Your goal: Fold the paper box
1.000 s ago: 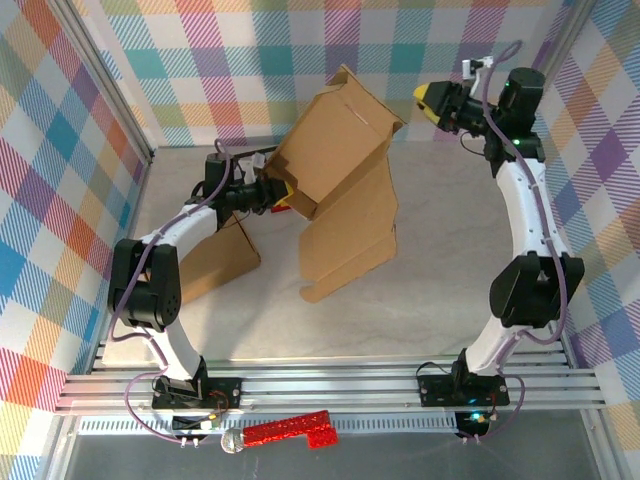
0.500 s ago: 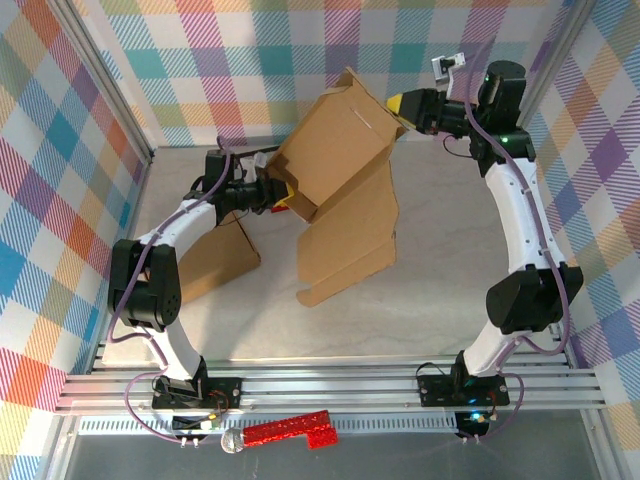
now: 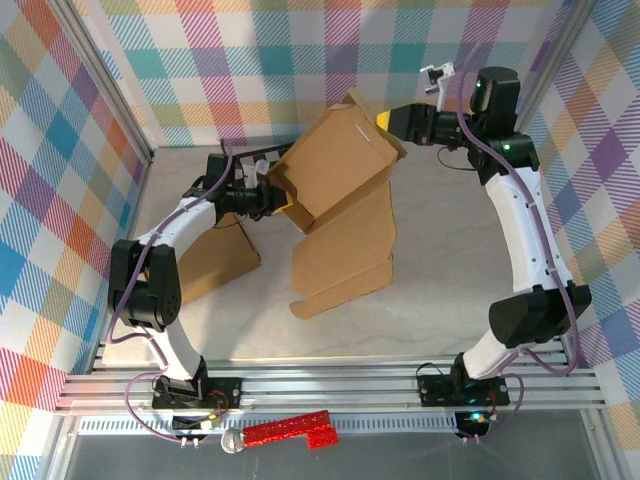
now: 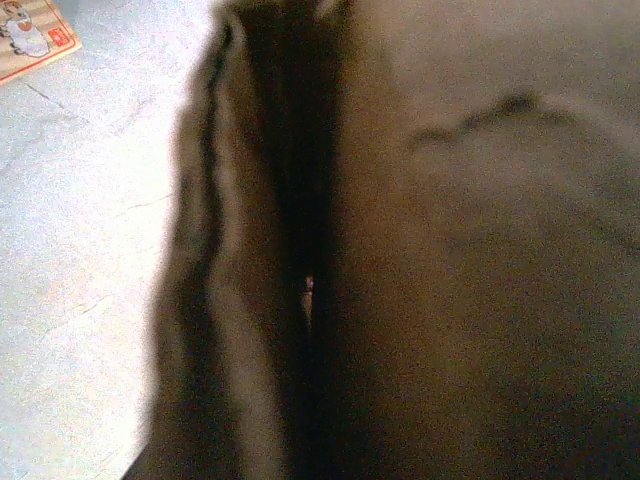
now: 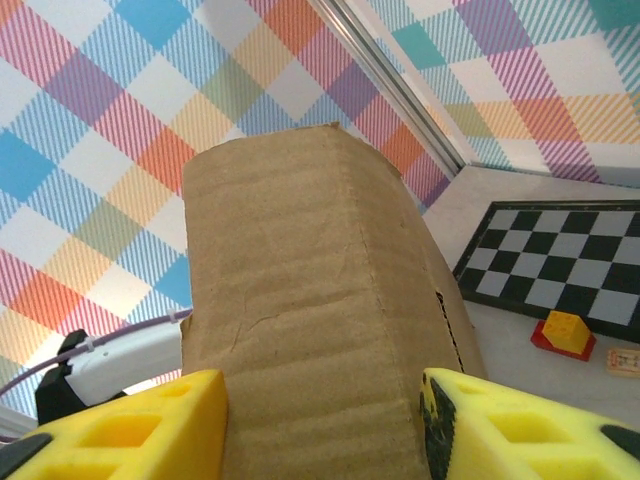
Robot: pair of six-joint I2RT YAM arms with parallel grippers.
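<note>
1. Now, the brown corrugated cardboard box (image 3: 340,190) hangs tilted above the grey table (image 3: 450,260), with its lower flaps trailing down to the surface.
2. Clamped tight, the left gripper (image 3: 268,197) holds the box's lower left edge.
3. Up top, the right gripper (image 5: 325,425) stands half-wide, its yellow fingers (image 5: 150,430) astride the upper right corner. The box's long axis runs from one gripper to the other.
4. Whether those pads press, I cannot tell. The left clamp point is lost in dark, blurred cardboard.

Paper box (image 3: 340,190) between left arm (image 3: 180,225) and right arm (image 3: 520,220)
</note>
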